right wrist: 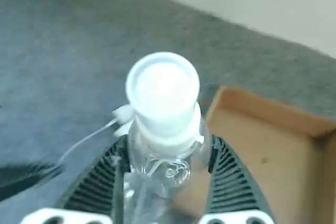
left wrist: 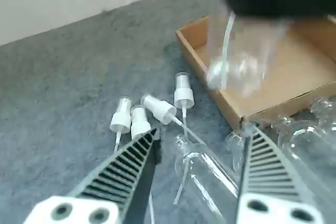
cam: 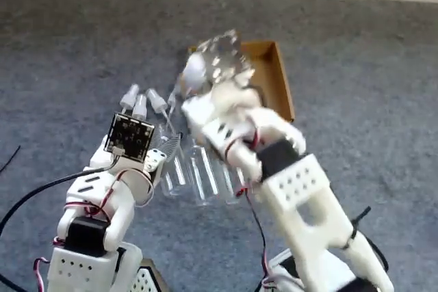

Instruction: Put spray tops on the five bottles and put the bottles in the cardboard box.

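Note:
My right gripper (cam: 212, 90) is shut on a clear bottle (cam: 220, 59) fitted with a white spray top (right wrist: 163, 90), held above the left edge of the cardboard box (cam: 282, 87). In the right wrist view the fingers (right wrist: 223, 166) clamp the bottle's shoulders, with the box (right wrist: 273, 140) beyond. My left gripper (left wrist: 202, 156) is open, well above the carpet, over the neck end of a clear bottle (left wrist: 210, 177) lying without a top. Several loose spray tops (left wrist: 160, 109) lie just ahead of it. The held bottle (left wrist: 236, 51) hangs over the box (left wrist: 299, 66) in that view.
Several topless clear bottles (cam: 202, 172) lie side by side on the grey carpet between the two arms. The loose spray tops (cam: 140, 104) sit to the left of the box. A black cable (cam: 34, 196) trails at the left.

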